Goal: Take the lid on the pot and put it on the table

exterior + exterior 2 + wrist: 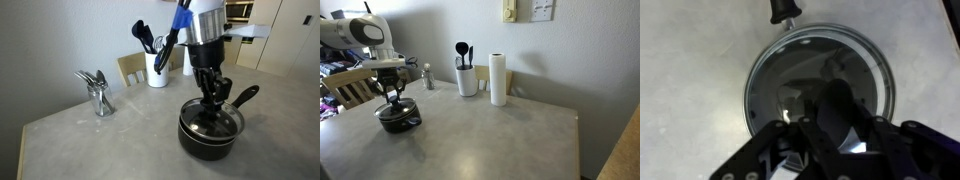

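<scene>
The black pot [205, 141] stands on the grey table [90, 140], its long handle [245, 97] pointing away; it also shows in an exterior view [398, 121]. The glass lid [226, 122] with its metal rim is held just above the pot. In the wrist view the lid [790, 70] fills the middle of the frame and the handle base [785, 11] is at the top. My gripper [212, 102] reaches straight down onto the lid's centre, and it shows in both exterior views [392, 99]. Its fingers [835, 105] are closed around the black knob, which shows between them.
A white utensil holder [157, 70] with black utensils stands at the back, seen in both exterior views [467, 82]. A paper towel roll [498, 80] stands beside it. A shiny metal object [97, 92] stands on the table. A chair back [130, 67] is behind the table edge.
</scene>
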Controlling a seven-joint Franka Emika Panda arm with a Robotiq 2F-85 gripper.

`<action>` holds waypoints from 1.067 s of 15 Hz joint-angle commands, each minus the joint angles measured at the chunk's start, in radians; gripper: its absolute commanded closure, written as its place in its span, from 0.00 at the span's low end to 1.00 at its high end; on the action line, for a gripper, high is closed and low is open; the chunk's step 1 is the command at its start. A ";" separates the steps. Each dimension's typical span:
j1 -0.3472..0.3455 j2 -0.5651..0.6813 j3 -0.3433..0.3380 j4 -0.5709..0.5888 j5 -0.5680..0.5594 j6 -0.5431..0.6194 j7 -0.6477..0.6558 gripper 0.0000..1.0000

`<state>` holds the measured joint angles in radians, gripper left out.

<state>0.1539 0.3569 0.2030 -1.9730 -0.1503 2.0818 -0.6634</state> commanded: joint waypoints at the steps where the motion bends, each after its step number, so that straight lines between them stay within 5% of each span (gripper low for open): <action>1: -0.018 -0.076 0.006 -0.004 -0.008 -0.073 -0.058 0.85; 16: -0.142 -0.258 -0.152 -0.104 -0.098 -0.099 -0.240 0.85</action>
<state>0.0521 0.1545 0.0813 -2.0161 -0.2201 1.9716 -0.8539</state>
